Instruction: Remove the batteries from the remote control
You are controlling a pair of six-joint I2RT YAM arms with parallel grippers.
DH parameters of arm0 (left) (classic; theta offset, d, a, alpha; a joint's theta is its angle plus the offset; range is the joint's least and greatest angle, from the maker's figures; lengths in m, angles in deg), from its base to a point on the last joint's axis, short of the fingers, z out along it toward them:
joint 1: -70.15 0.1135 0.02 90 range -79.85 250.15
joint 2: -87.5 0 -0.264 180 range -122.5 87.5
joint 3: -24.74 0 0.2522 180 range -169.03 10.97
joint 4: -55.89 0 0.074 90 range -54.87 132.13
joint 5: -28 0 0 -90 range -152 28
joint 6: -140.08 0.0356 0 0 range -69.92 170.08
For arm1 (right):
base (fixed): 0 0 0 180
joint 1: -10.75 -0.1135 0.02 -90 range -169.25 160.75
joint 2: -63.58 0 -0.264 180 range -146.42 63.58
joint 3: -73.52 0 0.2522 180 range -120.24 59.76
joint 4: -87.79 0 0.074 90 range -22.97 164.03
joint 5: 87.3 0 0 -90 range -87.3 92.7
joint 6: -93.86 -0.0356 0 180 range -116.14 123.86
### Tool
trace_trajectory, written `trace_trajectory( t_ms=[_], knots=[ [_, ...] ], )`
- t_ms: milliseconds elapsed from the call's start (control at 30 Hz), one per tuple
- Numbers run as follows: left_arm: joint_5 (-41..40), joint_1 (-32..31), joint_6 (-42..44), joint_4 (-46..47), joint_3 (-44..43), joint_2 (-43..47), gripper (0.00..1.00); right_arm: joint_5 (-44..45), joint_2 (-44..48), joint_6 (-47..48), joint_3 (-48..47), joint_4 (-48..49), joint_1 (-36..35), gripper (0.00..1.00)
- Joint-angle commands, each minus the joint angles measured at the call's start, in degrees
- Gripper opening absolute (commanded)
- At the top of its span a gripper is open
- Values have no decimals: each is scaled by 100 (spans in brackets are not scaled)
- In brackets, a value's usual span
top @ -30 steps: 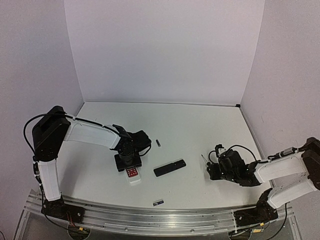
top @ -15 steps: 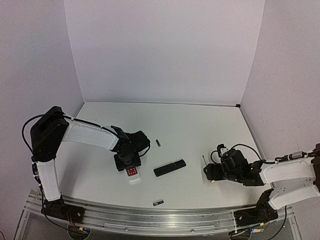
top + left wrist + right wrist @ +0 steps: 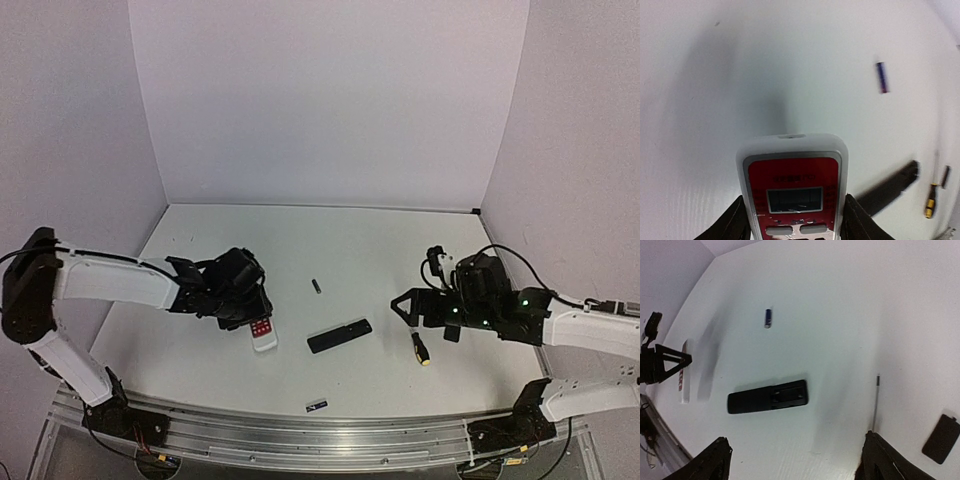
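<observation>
The left claw (image 3: 250, 312) is clamped on the white-and-red remote (image 3: 792, 185) over the left part of the surface (image 3: 380, 250). In the left wrist view its fingers (image 3: 737, 222) press against the remote's 2 long sides, and the red face with its small display is turned toward that camera. The right claw (image 3: 799, 462) hangs over the right part of the surface with its jaws spread wide and nothing between them. 1 battery (image 3: 316, 286) lies alone near the middle of the surface, well apart from both claws and farther from the front edge than the black remote (image 3: 340, 335). A second battery (image 3: 317, 405) rests close to the front edge, about midway between the 2 arm bases. The black remote lies flat and slanted between the 2 claws, touching neither. A screwdriver (image 3: 420, 345) with a yellow-and-black handle lies just right of the black remote, beside the right claw, its thin shaft pointing toward the back edge. In the right wrist view a small flat black cover (image 3: 941, 439) sits on the surface to the right of the screwdriver's shaft, apart from it.
</observation>
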Motion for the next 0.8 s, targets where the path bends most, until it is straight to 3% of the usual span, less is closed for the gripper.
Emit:
trace_trajectory(
  t_ms=[0,133,267,433,767],
  knots=[
    [617,9,1261,3032,781,1693,0,-1966,-234,-213,-719,315,-35,86],
    [1543,7,1890,5023,1430,2401,0,-3519,-711,-682,-1113,1582,-144,86],
    [2497,0,2126,6111,1549,2408,0,-4337,-1293,-1069,-1513,2861,-429,86],
    [3418,-23,2212,7445,1594,2177,0,-4679,-1990,-1154,-2211,3469,-728,86],
    [3966,-35,2167,8342,1502,1924,0,-4891,-2747,-1129,-2862,3980,-1123,85]
  ],
)
